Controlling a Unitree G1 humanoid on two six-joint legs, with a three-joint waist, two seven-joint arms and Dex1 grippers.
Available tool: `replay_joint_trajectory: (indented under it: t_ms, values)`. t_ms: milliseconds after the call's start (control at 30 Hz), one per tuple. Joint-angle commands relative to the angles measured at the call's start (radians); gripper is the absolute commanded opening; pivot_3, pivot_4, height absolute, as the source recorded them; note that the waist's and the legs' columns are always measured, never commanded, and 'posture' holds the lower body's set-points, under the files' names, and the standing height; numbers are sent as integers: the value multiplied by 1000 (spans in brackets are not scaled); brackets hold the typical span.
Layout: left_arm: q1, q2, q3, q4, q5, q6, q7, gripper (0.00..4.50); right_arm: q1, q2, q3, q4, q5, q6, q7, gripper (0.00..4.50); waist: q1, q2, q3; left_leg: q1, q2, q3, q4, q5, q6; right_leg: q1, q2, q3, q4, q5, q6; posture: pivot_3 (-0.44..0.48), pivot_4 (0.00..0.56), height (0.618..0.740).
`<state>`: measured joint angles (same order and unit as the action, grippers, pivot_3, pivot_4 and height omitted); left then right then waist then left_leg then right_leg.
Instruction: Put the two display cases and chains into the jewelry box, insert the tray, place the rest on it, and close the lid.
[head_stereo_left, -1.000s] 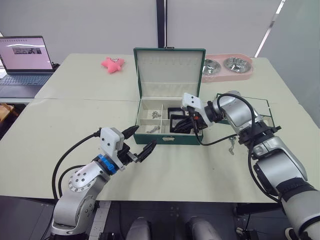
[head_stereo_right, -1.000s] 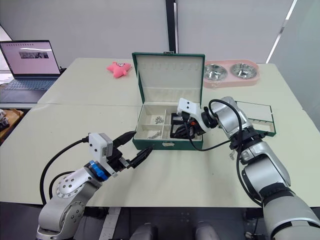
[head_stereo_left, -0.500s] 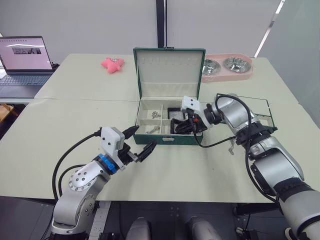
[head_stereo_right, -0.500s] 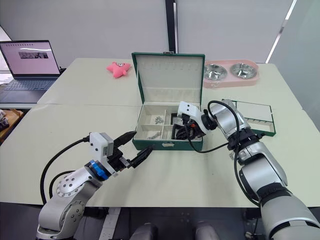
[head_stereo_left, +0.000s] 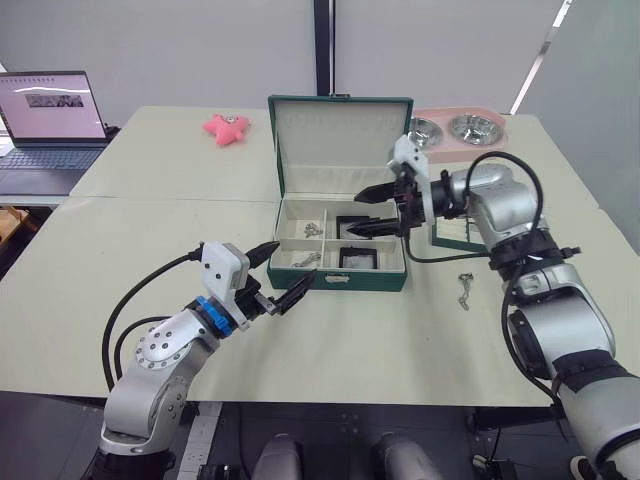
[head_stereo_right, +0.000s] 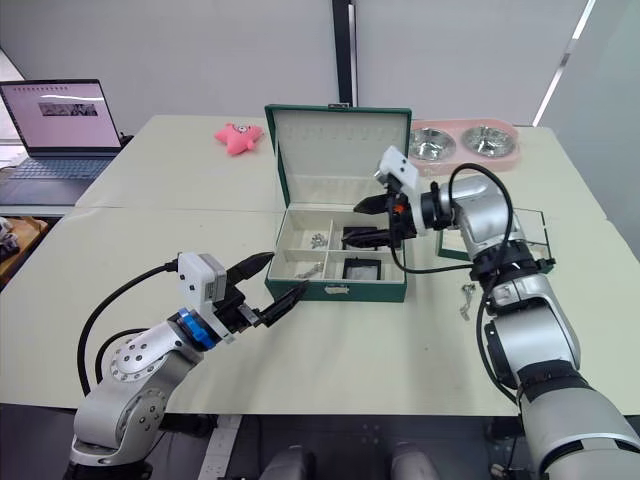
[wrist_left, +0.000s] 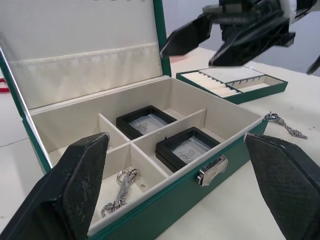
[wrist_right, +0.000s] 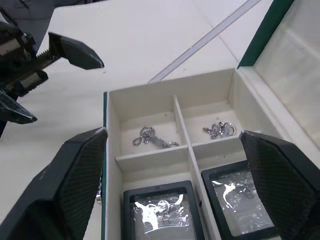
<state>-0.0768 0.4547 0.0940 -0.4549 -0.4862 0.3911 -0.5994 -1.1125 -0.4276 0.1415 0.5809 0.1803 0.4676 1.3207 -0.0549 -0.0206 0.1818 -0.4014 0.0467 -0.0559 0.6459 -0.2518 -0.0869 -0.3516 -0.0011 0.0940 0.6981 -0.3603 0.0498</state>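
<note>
The jewelry box (head_stereo_left: 340, 278) stands open mid-table with its lid (head_stereo_left: 338, 150) upright. Both display cases lie in its right compartments, one at the back (wrist_right: 240, 192) and one at the front (head_stereo_left: 357, 258). Two chains rest in the left compartments, one behind (head_stereo_left: 313, 229) the other (head_stereo_left: 306, 258). Another chain (head_stereo_left: 463, 291) lies on the table right of the box. The tray (wrist_left: 235, 82) sits behind my right arm. My right gripper (head_stereo_left: 352, 214) hovers open and empty above the cases. Before the box's front left corner, my left gripper (head_stereo_left: 294, 261) is open and empty.
A laptop (head_stereo_left: 48, 125) stands at the far left edge. A pink star toy (head_stereo_left: 226, 127) lies behind the box on the left. A pink double-bowl tray (head_stereo_left: 455, 135) sits at the back right. Bare tabletop stretches in front of the box.
My right gripper has opened, left the second display case in the box's front right compartment, and risen above the box. The left arm has barely moved.
</note>
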Motion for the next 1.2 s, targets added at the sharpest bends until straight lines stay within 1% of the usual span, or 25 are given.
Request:
replay_joint_trajectory:
  t_ms: [33, 200, 300, 367, 533, 667, 767, 867, 967, 1100, 1200]
  values:
    - [-5, 47, 72, 6, -52, 25, -29, 4500, 123, -62, -121, -147, 72, -2, -57, 4483, 3, 0, 0, 0, 0, 0, 0, 0, 0, 0, 0, 0, 0, 0, 0, 0, 150, 740]
    - [11, 139, 181, 85, -70, 25, -81, 4500, 386, -172, -270, -345, 154, -4, -107, 4483, 4, 0, 0, 0, 0, 0, 0, 0, 0, 0, 0, 0, 0, 0, 0, 0, 150, 740]
    - [38, 189, 246, 150, -67, 12, -118, 4500, 539, -219, -370, -430, 190, 5, -174, 4483, 3, 1, 1, 0, 0, 1, -1, 0, 0, 0, 0, 1, -1, 0, 0, 0, 150, 740]
    - [51, 206, 273, 179, -67, 8, -128, 4500, 617, -239, -417, -473, 206, 11, -215, 4483, -1, 1, 1, 0, 0, 2, -1, 0, 0, 0, 0, 2, -1, 0, 0, 0, 150, 740]
    - [73, 254, 350, 295, -38, -36, -152, 4500, 804, -277, -539, -519, 233, 21, -300, 4483, -2, 1, 1, 1, 1, 2, -1, 0, 0, 0, 2, 2, 0, 0, 0, 0, 150, 740]
    - [81, 272, 400, 359, -28, -66, -150, 4500, 901, -276, -597, -526, 246, 7, -366, 4483, -2, 1, 1, 1, 0, 2, -1, 0, 0, 0, 2, 3, -1, 0, 0, 0, 150, 740]
    - [84, 267, 440, 415, -13, -95, -129, 4500, 957, -259, -637, -514, 255, -16, -415, 4483, -2, 1, 1, 1, 0, 2, -1, 0, 0, 1, 2, 3, 0, 0, 0, 0, 150, 740]
    - [92, 268, 457, 467, 42, -150, -85, 4500, 993, -235, -673, -486, 260, -59, -464, 4483, -2, 1, 1, 1, 0, 2, -1, 0, 0, 1, 2, 3, 0, 0, 0, 0, 150, 740]
    - [92, 239, 477, 496, 68, -182, -15, 4500, 1021, -199, -703, -441, 241, -140, -527, 4483, -1, 1, 1, 1, 0, 2, -1, 0, 0, 1, 2, 3, -1, 0, 0, 0, 150, 740]
    - [89, 199, 464, 536, 113, -227, 59, 4500, 1024, -164, -722, -358, 206, -284, -611, 4483, -1, 1, 1, 1, 0, 3, -1, 0, 0, 1, 1, 3, -1, 0, 0, 0, 150, 740]
    - [73, 168, 460, 575, 144, -266, 116, 4500, 1018, -156, -719, -294, 193, -358, -645, 4483, -1, 1, 1, 2, 0, 2, -1, 0, 0, 1, 2, 3, 0, 0, 0, 0, 150, 740]
